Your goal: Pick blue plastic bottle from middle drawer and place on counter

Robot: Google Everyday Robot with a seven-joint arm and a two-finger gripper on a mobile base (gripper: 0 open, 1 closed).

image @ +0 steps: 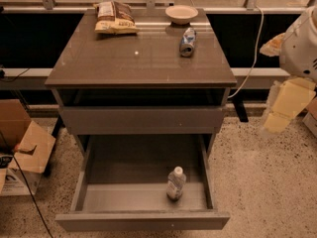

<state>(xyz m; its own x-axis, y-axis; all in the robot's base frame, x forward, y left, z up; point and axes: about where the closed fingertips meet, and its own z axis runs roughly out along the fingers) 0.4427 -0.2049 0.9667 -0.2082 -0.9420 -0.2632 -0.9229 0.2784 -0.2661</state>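
The blue plastic bottle (176, 183), clear with a white cap and a white label, stands upright near the front right of the open middle drawer (124, 197). The drawer is pulled far out below a shut drawer front. The glossy grey-brown counter (133, 58) tops the cabinet. My white arm (301, 46) shows at the right edge. Its gripper (285, 108) hangs as a pale part to the right of the cabinet, higher than the shut drawer front, far from the bottle and holding nothing that shows.
On the counter lie a snack bag (114, 18) at the back left, a bowl (181, 14) at the back and a blue-and-silver can (187, 41) on its side. A cardboard box (22, 152) stands on the floor at the left. A white cable (250, 58) hangs behind the cabinet.
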